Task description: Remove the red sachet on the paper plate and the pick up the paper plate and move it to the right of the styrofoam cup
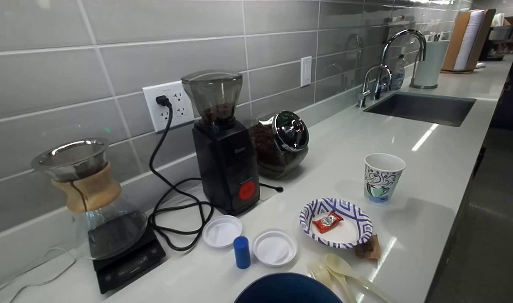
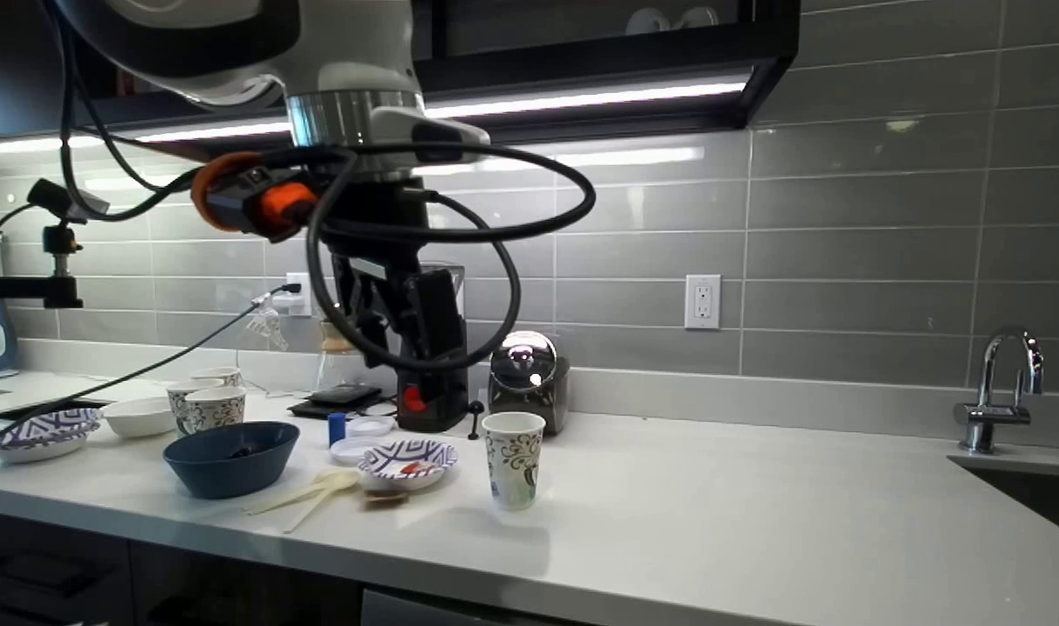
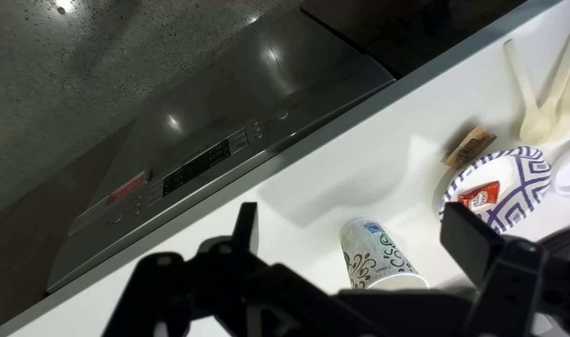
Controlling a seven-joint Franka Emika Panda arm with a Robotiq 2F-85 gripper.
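The red sachet (image 1: 327,221) lies inside the paper plate (image 1: 361,219), which has a blue-and-white patterned rim. Both show in the other views too: the sachet (image 2: 418,468) and plate (image 2: 380,462) in an exterior view, the sachet (image 3: 482,195) and plate (image 3: 530,175) in the wrist view. The styrofoam cup (image 1: 380,181) stands upright beside the plate, apart from it; it also shows in an exterior view (image 2: 514,465) and the wrist view (image 3: 376,257). My gripper (image 2: 408,348) is in the air above the counter. In the wrist view the gripper (image 3: 349,208) is open with nothing held.
A tan packet (image 1: 369,248) lies against the plate's edge. Cream utensils (image 1: 343,273), a blue bowl (image 2: 231,461), white discs (image 1: 274,248) and a blue cylinder (image 1: 241,252) are nearby. A black grinder (image 1: 227,164) and glass jar (image 1: 277,147) stand by the wall.
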